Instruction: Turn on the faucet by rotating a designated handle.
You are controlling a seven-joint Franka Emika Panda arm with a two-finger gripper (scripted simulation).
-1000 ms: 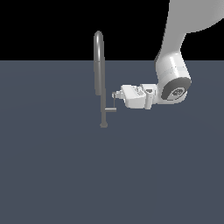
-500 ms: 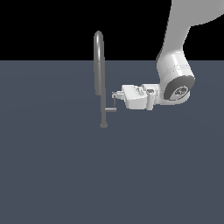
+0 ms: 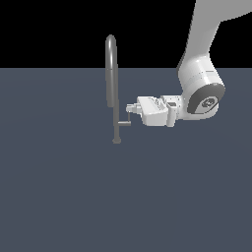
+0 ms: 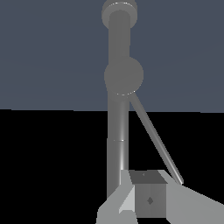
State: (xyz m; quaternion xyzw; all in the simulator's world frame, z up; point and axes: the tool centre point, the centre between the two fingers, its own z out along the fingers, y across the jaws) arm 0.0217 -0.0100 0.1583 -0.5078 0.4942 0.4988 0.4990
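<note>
Handle (image 3: pixel 125 121) sticks out low on the tap (image 3: pixel 112 83) stem, toward the exterior view's right, thin rod (image 4: pixel 155 140) rising from its stub. My claw (image 3: pixel 131 109) reaches in sideways at the rod; cannot tell whether it grips.

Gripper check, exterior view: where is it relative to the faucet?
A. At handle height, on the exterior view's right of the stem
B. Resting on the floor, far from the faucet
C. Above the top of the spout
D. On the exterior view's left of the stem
A: the gripper reaches in sideways from the exterior view's right, its tips at the handle low on the faucet stem.
</note>
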